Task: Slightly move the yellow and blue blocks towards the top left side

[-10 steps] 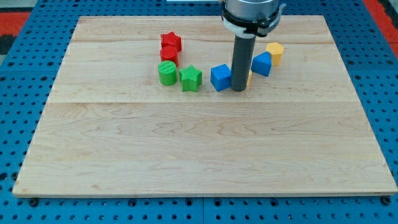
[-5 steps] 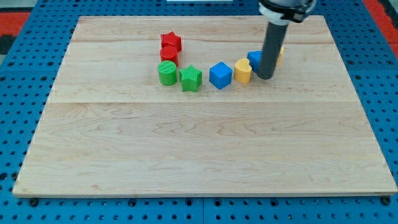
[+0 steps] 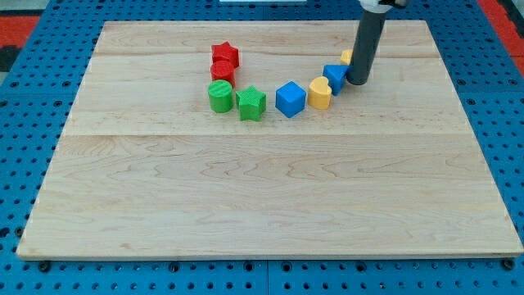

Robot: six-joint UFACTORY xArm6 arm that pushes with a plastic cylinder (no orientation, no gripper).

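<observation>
My tip [image 3: 358, 81] stands at the upper right of the board, touching the right side of a small blue block [image 3: 334, 77]. A yellow block [image 3: 346, 56] sits just behind the rod, mostly hidden by it. A second yellow block [image 3: 319, 93] lies down-left of the small blue block. A blue cube [image 3: 290, 99] lies left of that yellow block.
A red star [image 3: 224, 55] and a red block [image 3: 222, 71] sit at the upper middle. A green cylinder [image 3: 219, 96] and a green star [image 3: 251, 103] lie below them. The wooden board [image 3: 262, 197] rests on a blue pegboard.
The rod moved from between the blue cube and the yellow block to the right and up, now at the small blue block's right side. That blue block has shifted slightly left.
</observation>
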